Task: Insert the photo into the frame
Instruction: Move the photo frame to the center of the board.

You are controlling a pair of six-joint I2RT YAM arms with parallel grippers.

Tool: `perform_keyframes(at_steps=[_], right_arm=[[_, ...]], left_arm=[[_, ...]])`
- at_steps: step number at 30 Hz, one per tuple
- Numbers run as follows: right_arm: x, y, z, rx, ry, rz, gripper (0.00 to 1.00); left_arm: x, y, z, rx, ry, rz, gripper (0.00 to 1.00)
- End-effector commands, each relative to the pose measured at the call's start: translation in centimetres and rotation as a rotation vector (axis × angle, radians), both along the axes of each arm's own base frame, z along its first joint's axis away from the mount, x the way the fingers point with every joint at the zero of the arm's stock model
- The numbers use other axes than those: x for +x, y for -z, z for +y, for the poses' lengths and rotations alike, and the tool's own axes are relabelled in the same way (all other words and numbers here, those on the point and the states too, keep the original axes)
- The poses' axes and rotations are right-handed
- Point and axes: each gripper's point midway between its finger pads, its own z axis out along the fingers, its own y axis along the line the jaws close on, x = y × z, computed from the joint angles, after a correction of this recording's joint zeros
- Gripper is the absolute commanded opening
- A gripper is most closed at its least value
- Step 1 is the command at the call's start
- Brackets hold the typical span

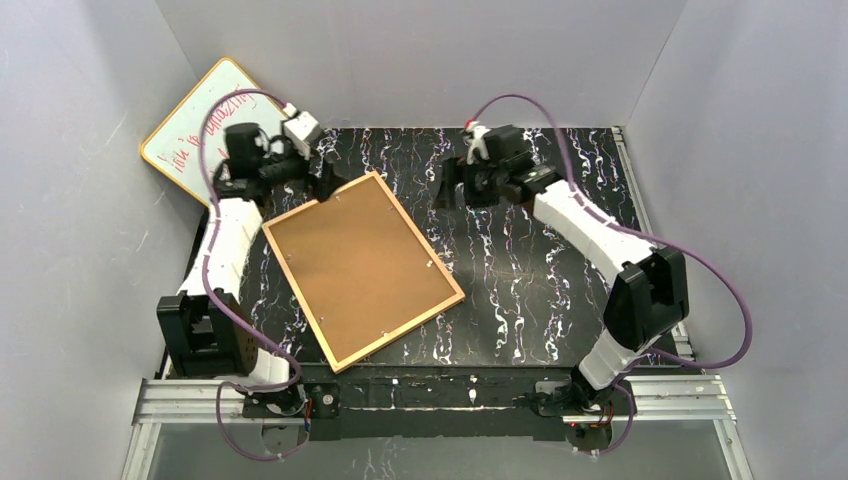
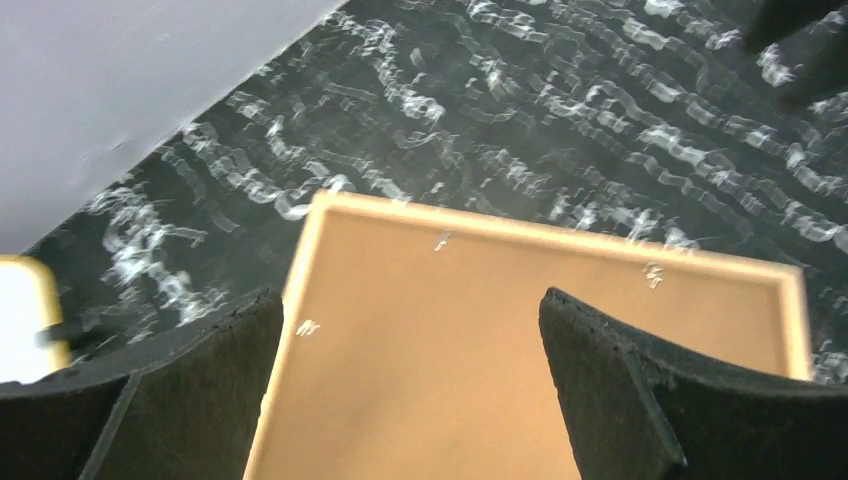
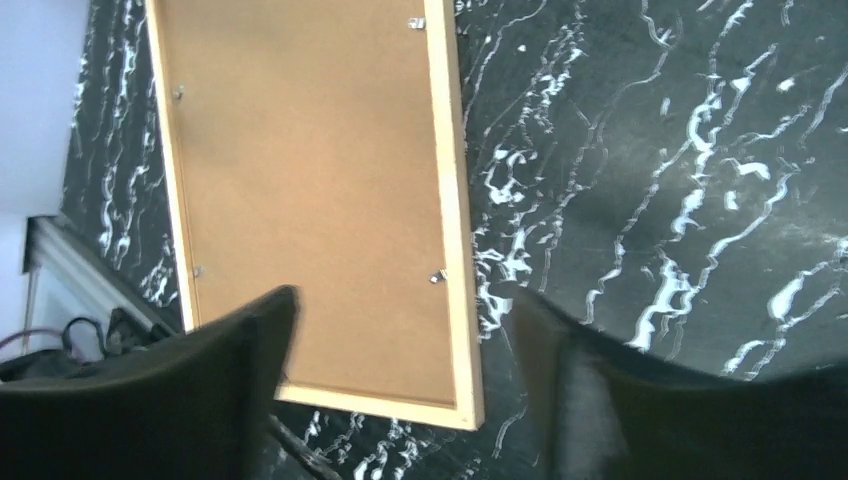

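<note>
The frame (image 3: 453, 200) lies face down so its backing board (image 1: 355, 265) can be reached; left gripper (image 2: 410, 310) and right gripper (image 3: 400, 300) are wide open, empty.

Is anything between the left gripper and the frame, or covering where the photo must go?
Nothing visible lies between the open left gripper and the thin light-wood rectangular frame. A flat brown backing board fills the frame's back, small metal clips at its edges, covering where the photo goes. No photo shows in any view.
</note>
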Motion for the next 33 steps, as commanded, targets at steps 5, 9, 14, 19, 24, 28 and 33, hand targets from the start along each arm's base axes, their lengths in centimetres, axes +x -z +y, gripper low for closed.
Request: perform_keyframes(at_steps=[5,9,14,19,24,28,33], right_arm=[[-2.3,1.7,3.8,-0.199,-0.063,-0.129,0.99],[-2.3,3.6,3.6,-0.253,-0.011,-0.111,0.99],[-0.8,5.2,2.6,-0.207,0.128,-0.008,0.99],[-2.0,9.3,2.4,-0.217,0.002,0.16,0.99],[-2.4,8.9,1.8,-0.16,0.056,0.104,0.99],[-3.2,9.1,0.6,-0.161,0.11,0.094,0.99],[-3.8,8.1,-0.8,-0.166,0.131,0.026,0.97]], left_arm=[[-7.9,7.5,10.9,0.454,0.385,0.22,0.98],[-9.9,11.4,15.5,0.707,0.497,0.258,0.98],[-10.3,15.5,17.3,0.932,0.506,0.105,0.98],[-9.8,17.5,17.1,0.965,0.519,0.054,0.98],[-9.3,19.5,15.8,1.027,0.539,-0.04,0.98],[-8.6,21.2,13.9,1.048,0.552,-0.059,0.98],[-8.1,22.5,10.3,1.034,0.583,-0.078,0.97]])
